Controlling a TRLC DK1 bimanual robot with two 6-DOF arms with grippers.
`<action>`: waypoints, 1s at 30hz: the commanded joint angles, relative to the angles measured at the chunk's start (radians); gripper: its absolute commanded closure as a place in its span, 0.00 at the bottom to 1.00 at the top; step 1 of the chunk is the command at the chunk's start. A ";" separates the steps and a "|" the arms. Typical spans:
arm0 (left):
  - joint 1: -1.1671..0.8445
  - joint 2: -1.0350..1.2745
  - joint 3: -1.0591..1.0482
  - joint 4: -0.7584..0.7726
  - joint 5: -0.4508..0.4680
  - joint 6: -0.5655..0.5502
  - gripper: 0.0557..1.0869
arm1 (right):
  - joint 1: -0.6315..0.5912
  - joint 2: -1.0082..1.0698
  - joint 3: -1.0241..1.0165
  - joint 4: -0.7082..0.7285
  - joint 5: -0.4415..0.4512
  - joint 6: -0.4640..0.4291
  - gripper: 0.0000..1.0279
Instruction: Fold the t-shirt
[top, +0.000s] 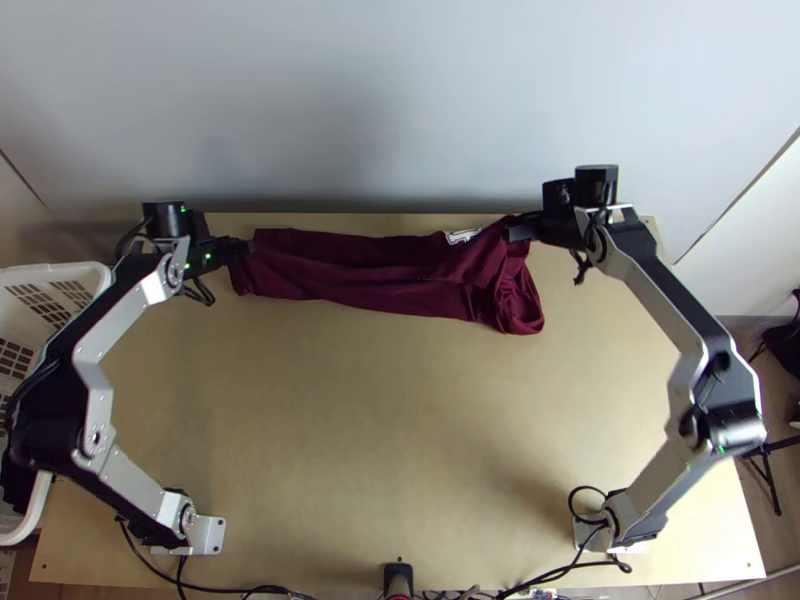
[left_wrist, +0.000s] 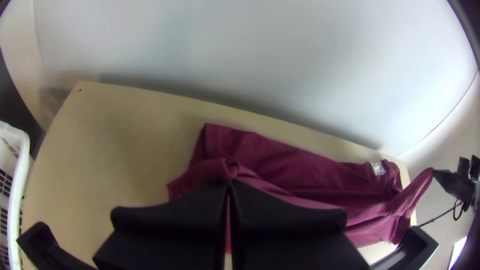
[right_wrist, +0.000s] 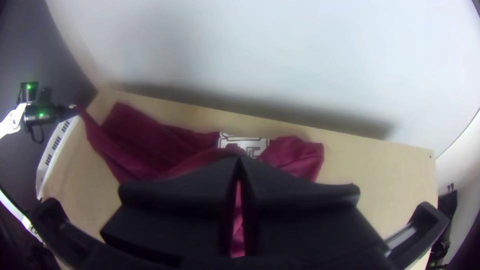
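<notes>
At the far left, a white basket (top: 97, 268) with slotted sides stands beside the worktop (top: 400, 420). Next comes the left tool (top: 246, 246), closed on the left end of the dark red t-shirt and holding that bit of cloth up in a peak. The t-shirt (top: 370, 272) runs as a long, narrow strip across the far part of the worktop, close to the pale wall (top: 400, 110). Creases run along its length; how many layers it has, I cannot tell. Toward its right end, a white printed patch (top: 460, 237) shows at the far edge, and beyond that the cloth bunches and hangs toward the near side in loose folds. There the right tool (top: 512, 233) is closed on the t-shirt too, with the pinched part raised above the rest.
</notes>
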 joint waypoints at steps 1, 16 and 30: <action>-0.008 0.136 0.085 0.007 -0.021 -0.038 0.97 | -0.031 0.182 0.107 0.022 0.000 0.000 0.97; -0.002 0.250 0.139 0.007 -0.059 -0.073 0.96 | -0.072 0.306 0.136 0.037 0.020 0.018 0.97; -0.036 0.383 0.318 -0.231 -0.030 -0.073 0.06 | -0.076 0.282 0.069 0.092 0.029 0.012 0.94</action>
